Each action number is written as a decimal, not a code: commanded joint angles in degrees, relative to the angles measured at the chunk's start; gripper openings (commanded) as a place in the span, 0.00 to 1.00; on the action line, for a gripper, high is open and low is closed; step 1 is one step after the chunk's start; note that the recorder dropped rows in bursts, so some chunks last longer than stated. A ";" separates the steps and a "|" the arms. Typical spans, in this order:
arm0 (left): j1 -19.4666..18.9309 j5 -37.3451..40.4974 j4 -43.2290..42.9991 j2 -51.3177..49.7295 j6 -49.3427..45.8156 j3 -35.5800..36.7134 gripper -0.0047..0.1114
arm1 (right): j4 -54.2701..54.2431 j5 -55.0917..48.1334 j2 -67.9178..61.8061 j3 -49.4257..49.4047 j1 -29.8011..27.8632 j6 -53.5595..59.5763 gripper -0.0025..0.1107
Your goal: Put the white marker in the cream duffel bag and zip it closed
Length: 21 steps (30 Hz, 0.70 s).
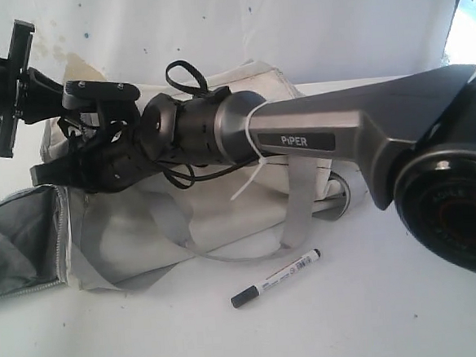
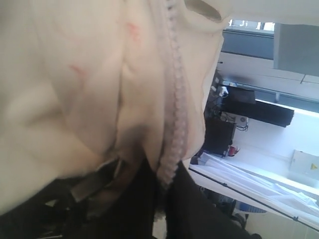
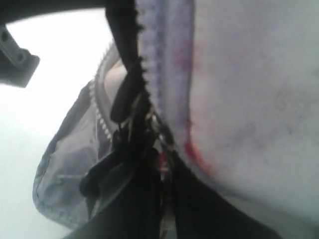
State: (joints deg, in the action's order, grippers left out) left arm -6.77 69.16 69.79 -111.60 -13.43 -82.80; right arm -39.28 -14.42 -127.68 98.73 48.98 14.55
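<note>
While your left pincer (image 2: 159,193) and right pincer (image 3: 158,172) both clamped the cream duffel bag (image 1: 223,204), the white marker (image 1: 276,278) lay on the surface (image 1: 378,316), so zipping risked excluding it.

Exterior beside right arm (image 1: 333,131); 2 wrist views tight on cream duffel bag (image 3: 249,99) zipper (image 2: 175,99).

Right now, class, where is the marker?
In the exterior view the marker lies on the table just in front of the bag, near the loose end of its grey strap, outside the bag.
</note>
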 commanded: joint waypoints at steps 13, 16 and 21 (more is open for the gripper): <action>0.12 0.80 -3.00 1.21 -0.31 -0.53 0.04 | 3.97 -28.86 4.75 -0.01 -4.50 0.25 0.02; 0.02 0.80 -3.27 1.21 -0.31 -0.53 0.04 | 9.42 -31.30 5.50 -0.01 -4.50 -3.34 0.02; -0.72 0.80 -4.73 1.21 -0.21 -0.53 0.04 | 22.72 -36.14 6.22 -0.01 -4.64 -11.52 0.02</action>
State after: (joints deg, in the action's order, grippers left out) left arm -6.88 70.29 64.64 -111.60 -13.57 -82.80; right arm -23.30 -46.19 -122.35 98.73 44.76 6.80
